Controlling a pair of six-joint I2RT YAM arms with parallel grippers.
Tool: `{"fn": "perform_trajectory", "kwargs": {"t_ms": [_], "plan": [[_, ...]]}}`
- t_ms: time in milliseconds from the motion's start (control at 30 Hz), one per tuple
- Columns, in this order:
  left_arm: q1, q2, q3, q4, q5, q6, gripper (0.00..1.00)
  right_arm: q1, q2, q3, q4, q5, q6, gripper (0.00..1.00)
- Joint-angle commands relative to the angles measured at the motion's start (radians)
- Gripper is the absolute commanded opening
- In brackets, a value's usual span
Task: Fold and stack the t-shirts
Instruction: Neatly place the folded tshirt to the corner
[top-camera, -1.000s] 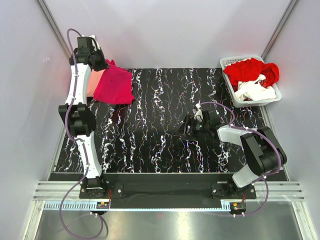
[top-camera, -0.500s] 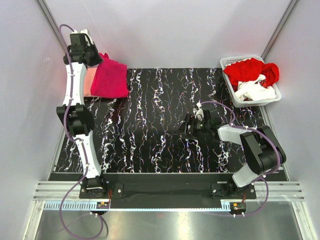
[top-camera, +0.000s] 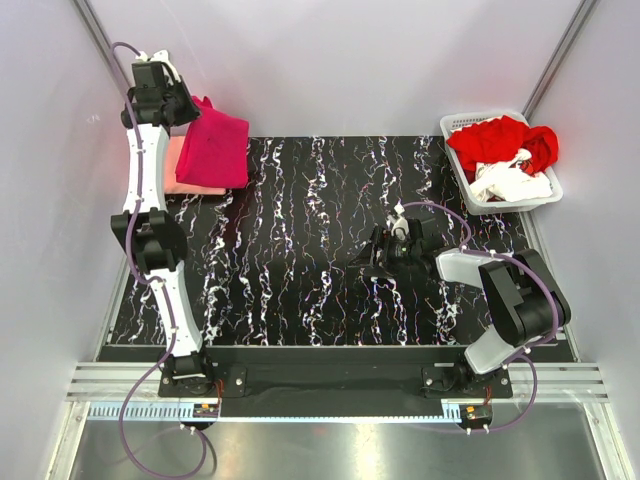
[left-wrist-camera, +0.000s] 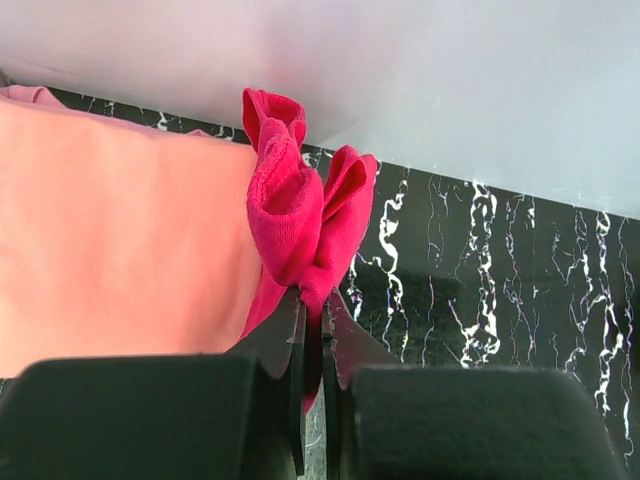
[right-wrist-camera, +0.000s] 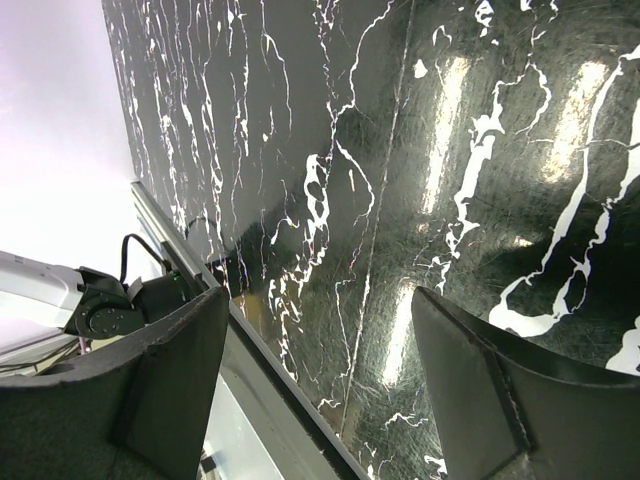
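"Two arms are standing at the desk (top-camera: 320, 290). What are the left jaws doing?"

"Pressing together on a bunched fold of the magenta t-shirt (left-wrist-camera: 300, 215), holding it up at the far left corner. The cloth is hanging from them over one edge of the salmon t-shirt (top-camera: 180, 178), which is lying flat on the desk beneath. I cannot tell whether the two are touching."

"And the right jaws?"

"Standing spread wide and gripping nothing—hovering low over bare desk right of centre, well apart from both pink shirts."

"Where is the rest sitting?"

"Red t-shirts (top-camera: 497, 140) and a white t-shirt (top-camera: 515, 182) are lying heaped in the white basket (top-camera: 452, 126) at the far right corner—red cloth is spilling over its rim."
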Motion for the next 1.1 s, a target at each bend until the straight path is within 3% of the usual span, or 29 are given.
{"fn": "perform_trajectory", "kwargs": {"t_ms": [0,533,1067], "plan": [[0.025,-0.060,0.059,0.094,0.033,0.010,0.00,-0.007,0.005,0.004,0.048,-0.030,0.002,0.80],[0.045,-0.132,0.057,0.103,0.063,-0.001,0.03,-0.013,0.016,0.004,0.054,-0.041,0.007,0.80],[0.065,-0.054,0.034,0.086,0.042,0.033,0.04,-0.013,0.024,0.009,0.054,-0.046,0.007,0.81]]}}
